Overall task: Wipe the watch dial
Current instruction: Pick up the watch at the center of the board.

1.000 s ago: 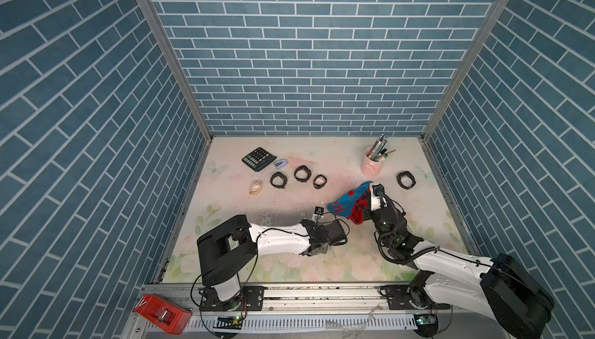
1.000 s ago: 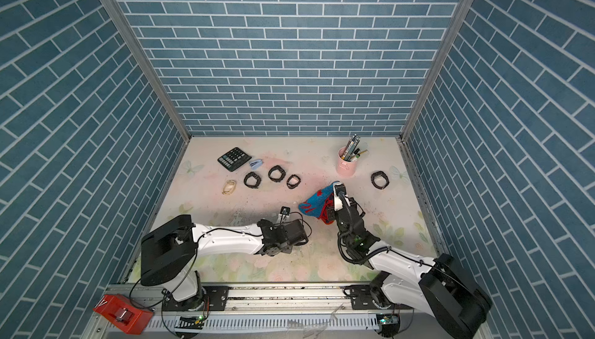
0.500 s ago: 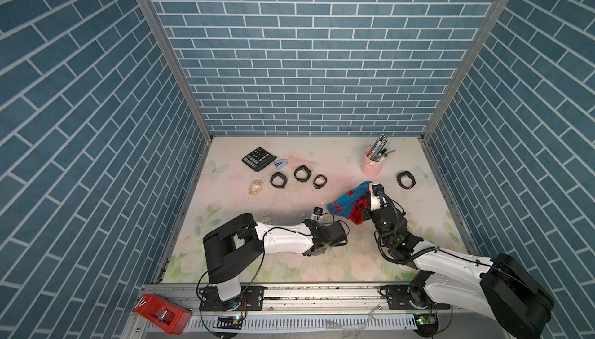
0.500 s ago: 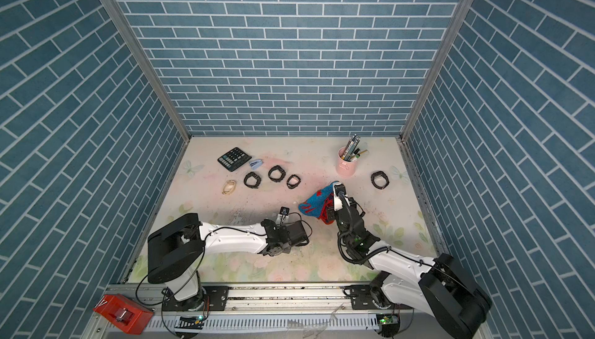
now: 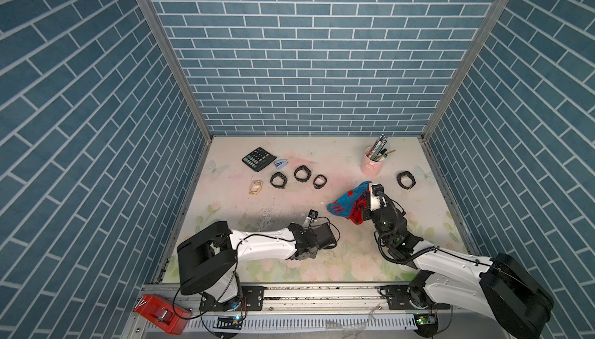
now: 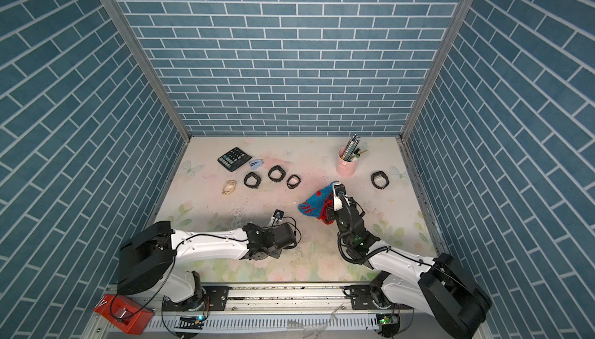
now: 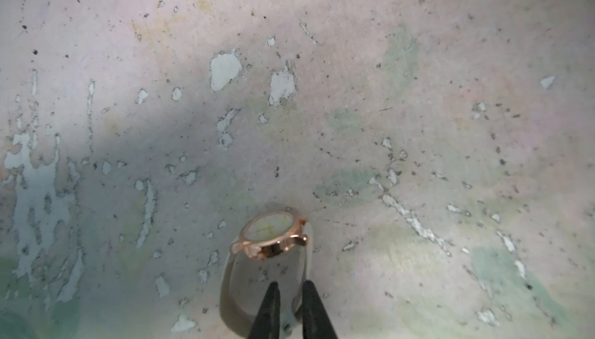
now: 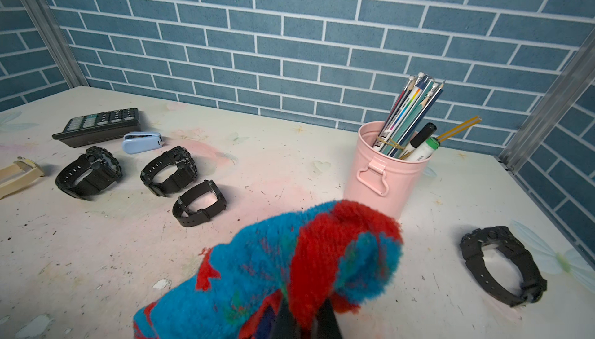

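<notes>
Rose-gold watch — dial just beyond left end effector.

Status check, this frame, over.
Left gripper astride watch strap, grip unclear. Right gripper shut on cloth, clear of dial. No obstruction seen.

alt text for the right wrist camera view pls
A fluffy blue and red cloth pinched in the right gripper fills the foreground. Beyond it on a scuffed table lie four black watches, a calculator and a stapler; a pink cup of pens stands by the brick wall.
</notes>
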You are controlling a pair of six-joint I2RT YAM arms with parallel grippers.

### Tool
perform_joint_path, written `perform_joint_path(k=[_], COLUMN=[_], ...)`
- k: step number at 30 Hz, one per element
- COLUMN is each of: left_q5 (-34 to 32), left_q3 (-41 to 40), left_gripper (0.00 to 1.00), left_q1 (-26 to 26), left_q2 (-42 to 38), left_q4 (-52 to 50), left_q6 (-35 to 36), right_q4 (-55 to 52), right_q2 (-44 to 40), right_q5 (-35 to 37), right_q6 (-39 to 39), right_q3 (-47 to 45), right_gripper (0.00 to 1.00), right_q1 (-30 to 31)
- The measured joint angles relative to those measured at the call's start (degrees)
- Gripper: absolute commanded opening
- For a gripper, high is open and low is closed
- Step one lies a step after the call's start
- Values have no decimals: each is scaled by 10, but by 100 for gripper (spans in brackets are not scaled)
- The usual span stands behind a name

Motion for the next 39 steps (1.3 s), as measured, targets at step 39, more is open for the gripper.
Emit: perform_joint_path(k=[39], left_q5=[-12], left_q3=[42], left_gripper=[3], left_q1=[7], left_q2=[92], left_q4=[19], left_q6=[-74], right_q4=[3], right_q2=[-12], right_q5=[-21], right_q6=[0], right_q3=[-1], right_gripper=[0], right_q1=[-1])
